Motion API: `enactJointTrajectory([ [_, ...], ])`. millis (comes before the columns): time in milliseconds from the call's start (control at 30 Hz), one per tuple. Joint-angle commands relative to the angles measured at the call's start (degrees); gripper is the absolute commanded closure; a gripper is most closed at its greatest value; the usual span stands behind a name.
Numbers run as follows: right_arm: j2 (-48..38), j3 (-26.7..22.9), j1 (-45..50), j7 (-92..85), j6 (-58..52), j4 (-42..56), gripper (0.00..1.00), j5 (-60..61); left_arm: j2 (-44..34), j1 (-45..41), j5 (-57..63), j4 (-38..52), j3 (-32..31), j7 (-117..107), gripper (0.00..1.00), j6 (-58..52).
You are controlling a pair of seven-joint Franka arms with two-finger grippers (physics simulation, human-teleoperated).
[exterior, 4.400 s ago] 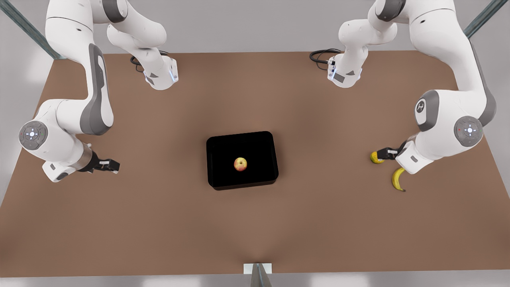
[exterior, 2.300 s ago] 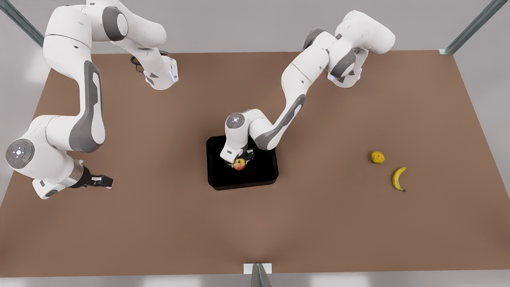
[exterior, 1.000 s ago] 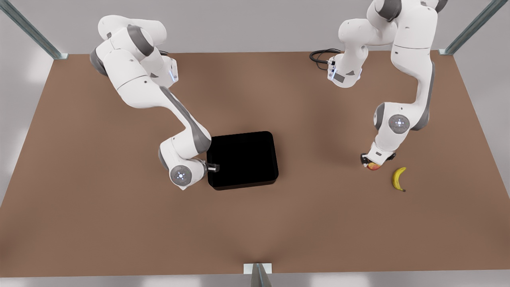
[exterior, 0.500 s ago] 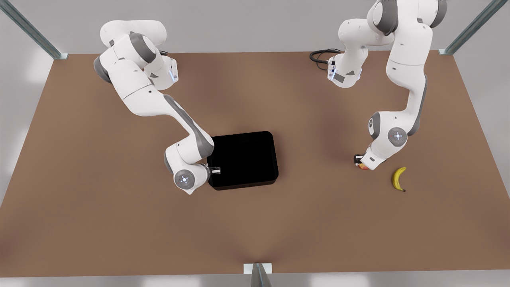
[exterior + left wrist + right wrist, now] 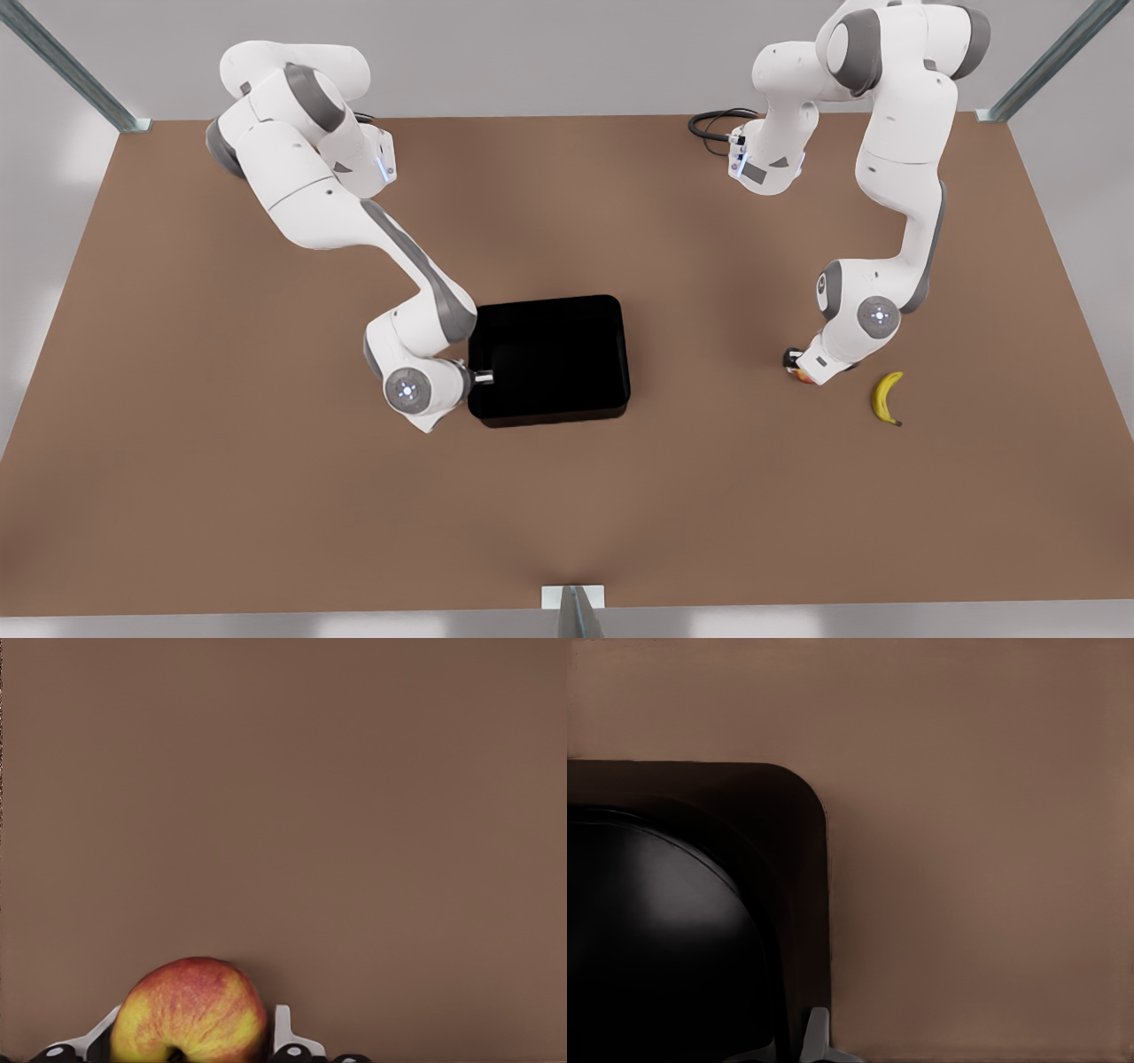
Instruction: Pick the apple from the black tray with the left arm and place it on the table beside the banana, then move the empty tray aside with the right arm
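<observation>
Brown matte desk (image 5: 567, 496) carries every object I see. Nearest the camera lies the banana (image 5: 885, 398), on the front view's right. Just beside it, toward the centre, my left claw (image 5: 800, 366) is clenched around the apple (image 5: 189, 1011), its fingers (image 5: 283, 1032) flanking the fruit low over the desk. At mid-desk sits the black tray (image 5: 551, 358), empty. My right claw (image 5: 479, 377) straddles the tray wall on the front view's left, one finger (image 5: 816, 1038) outside the wall; whether it is clamped I cannot tell.
</observation>
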Motion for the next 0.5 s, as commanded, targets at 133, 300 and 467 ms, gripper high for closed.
enactJointTrajectory([
  [133, -5.6, -0.9, -2.6, -8.2, -10.3, 1.6, 0.86, -0.4, 1.3, 0.0, 3.4, 0.5, 0.1, -17.1, 0.00, 1.3],
  [300, -11.6, -7.6, -3.7, -18.2, -18.1, 2.9, 0.89, -0.4, 0.7, -0.1, 3.7, 0.9, 0.1, -16.4, 0.01, 1.0],
  [467, -13.9, -20.0, -4.1, -38.4, -21.2, 3.7, 0.92, -0.2, 0.6, 0.0, 3.9, 0.8, 0.2, -16.2, 0.00, 0.7],
])
